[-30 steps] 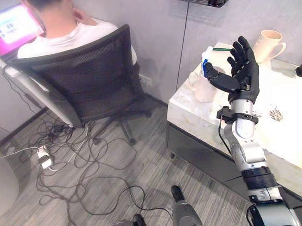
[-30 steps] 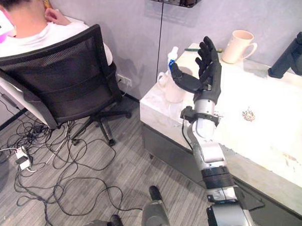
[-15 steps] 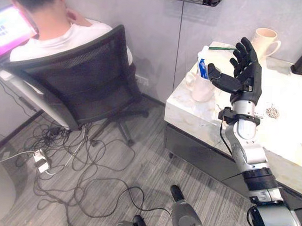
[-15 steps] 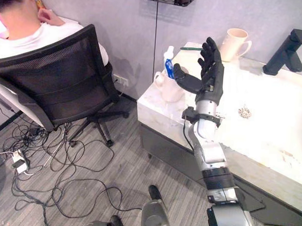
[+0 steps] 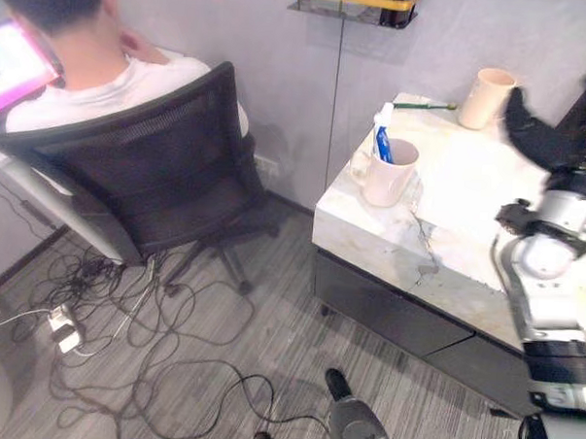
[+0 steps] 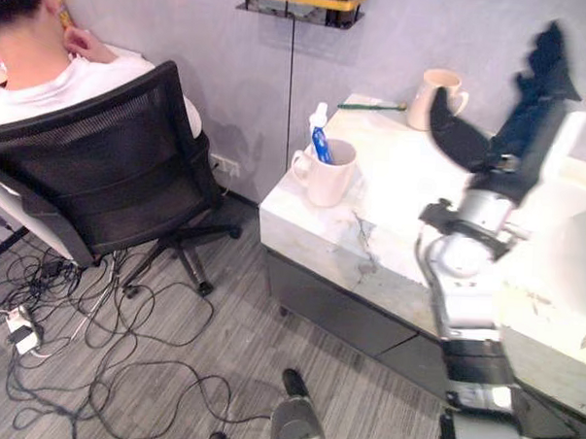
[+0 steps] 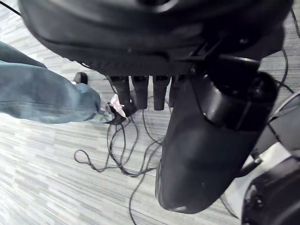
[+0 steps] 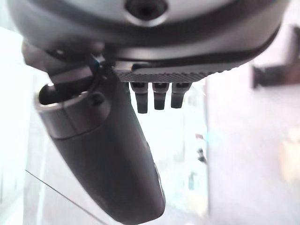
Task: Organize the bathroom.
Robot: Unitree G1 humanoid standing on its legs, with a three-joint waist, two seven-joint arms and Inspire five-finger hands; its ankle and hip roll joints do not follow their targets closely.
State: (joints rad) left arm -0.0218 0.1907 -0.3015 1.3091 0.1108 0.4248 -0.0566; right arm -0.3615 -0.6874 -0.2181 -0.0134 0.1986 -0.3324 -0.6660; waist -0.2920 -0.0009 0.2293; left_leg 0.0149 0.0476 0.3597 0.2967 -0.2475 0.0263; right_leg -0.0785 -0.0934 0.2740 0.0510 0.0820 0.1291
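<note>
Right robot hand [image 6: 531, 104] raised, fingers straight, well apart from toothbrush cup [image 6: 326, 172]

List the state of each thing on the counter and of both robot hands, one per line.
White ceramic mug near the counter's corner: upright, holding a blue-and-white tube.
Cream ceramic mug by the wall: upright, contents not visible.
Green toothbrush: lying flat on the white marble counter, beside the cream mug.
Right robot hand: open, raised above the counter, holding nothing.
Left robot hand: open, over the floor.
</note>
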